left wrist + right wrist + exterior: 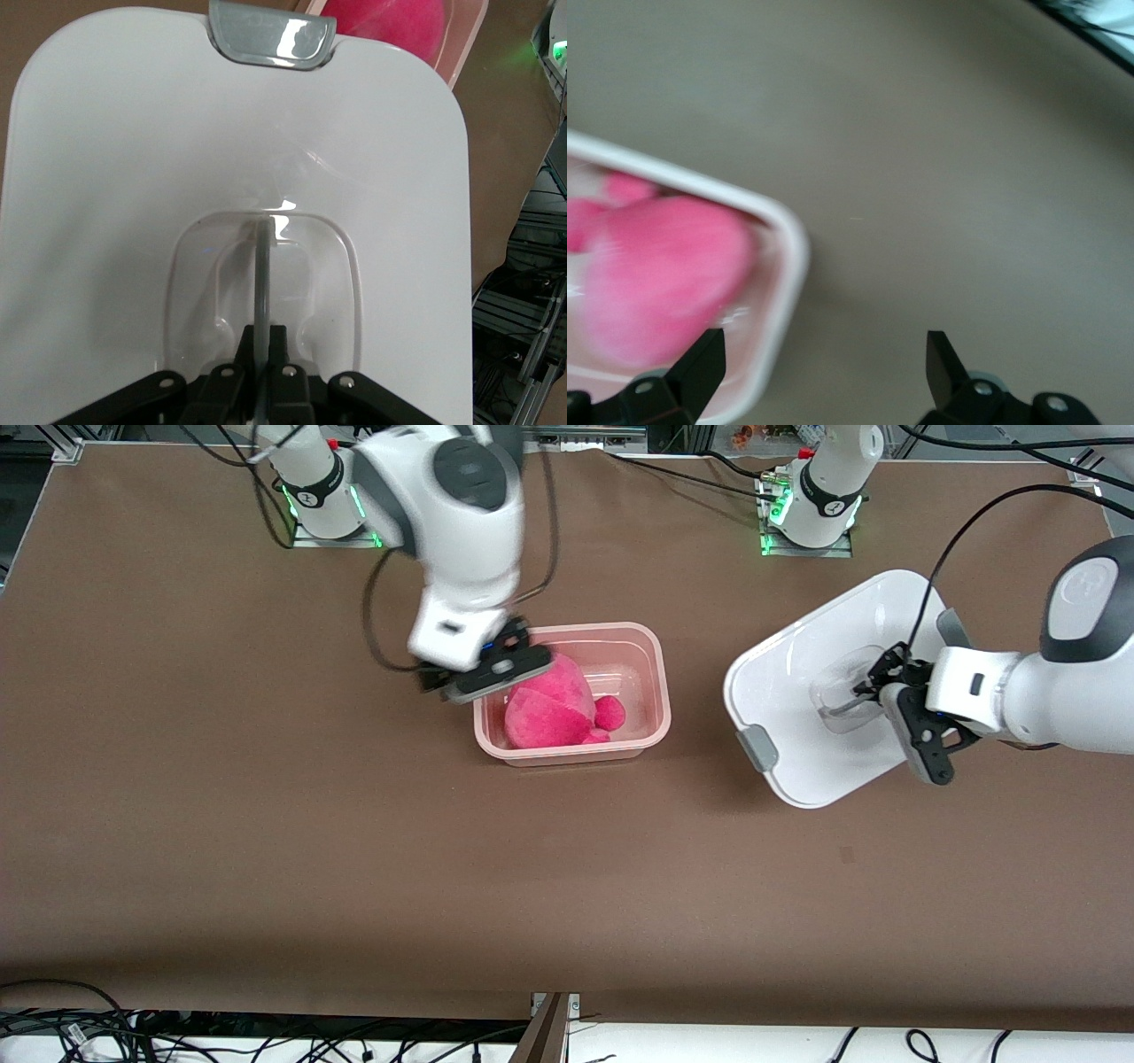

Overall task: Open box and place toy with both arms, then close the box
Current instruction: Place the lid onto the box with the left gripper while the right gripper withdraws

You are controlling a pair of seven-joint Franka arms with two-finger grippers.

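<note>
Progress stands past the midpoint: the toy (551, 710) lies inside the open pink box (656, 657), the right gripper (485, 676) hangs over the box's rim toward the right arm's end with jaws spread wide and empty, and closing is judged the only step left. The left gripper (873, 691) has its jaws clamped on the clear handle of the white lid (797, 664), held tilted well apart from the box toward the left arm's end. A plain brown tabletop (266, 824) carries the work; cables (80, 1032) trail along its nearer edge.

Glossy plastic lid (797, 682), plush toy (549, 708)
</note>
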